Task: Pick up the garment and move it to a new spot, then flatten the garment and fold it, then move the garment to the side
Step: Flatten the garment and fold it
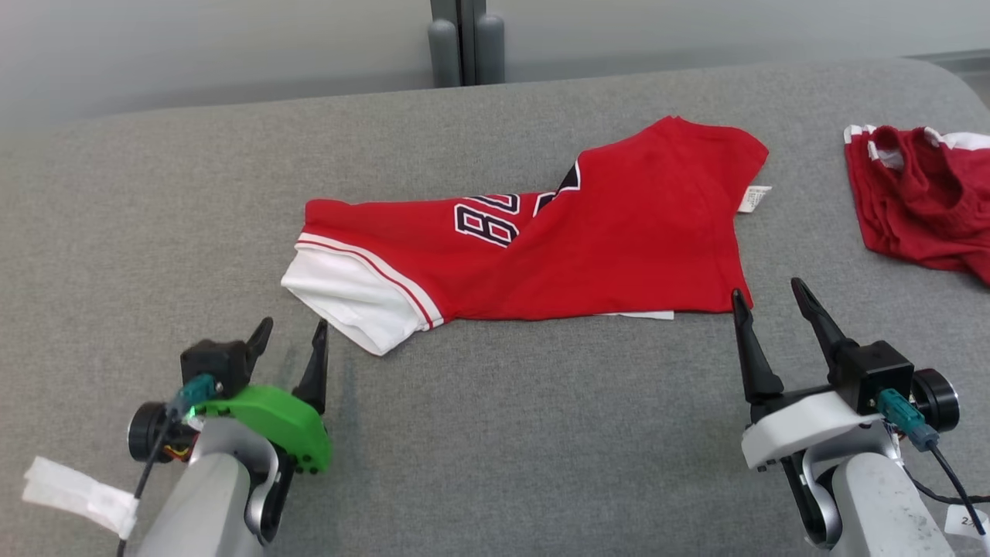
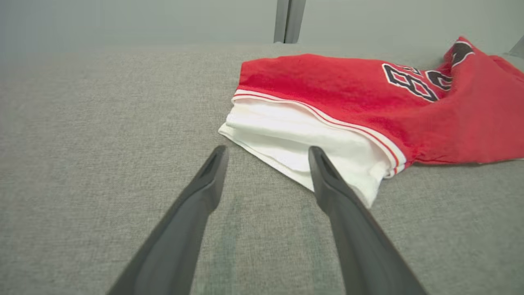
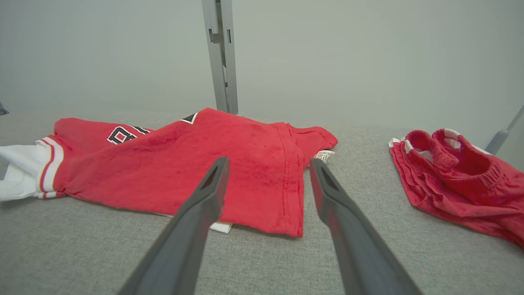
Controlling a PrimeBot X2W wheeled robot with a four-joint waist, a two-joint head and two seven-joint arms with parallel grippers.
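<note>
Head view: left gripper [image 1: 294, 325], right gripper [image 1: 767, 288] agape, empty

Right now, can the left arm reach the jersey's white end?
Probably yes: the left gripper is open right beside the white end, nothing between them but bare table.

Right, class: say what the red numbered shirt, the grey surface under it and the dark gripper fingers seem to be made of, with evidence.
Red numbered shirt: soft, matt knit fabric, likely; it creases and drapes limply. Grey surface: matt woven cloth, its fine weave visible. Dark fingers of the left gripper: probably moulded plastic, smooth with a faint sheen.
</note>
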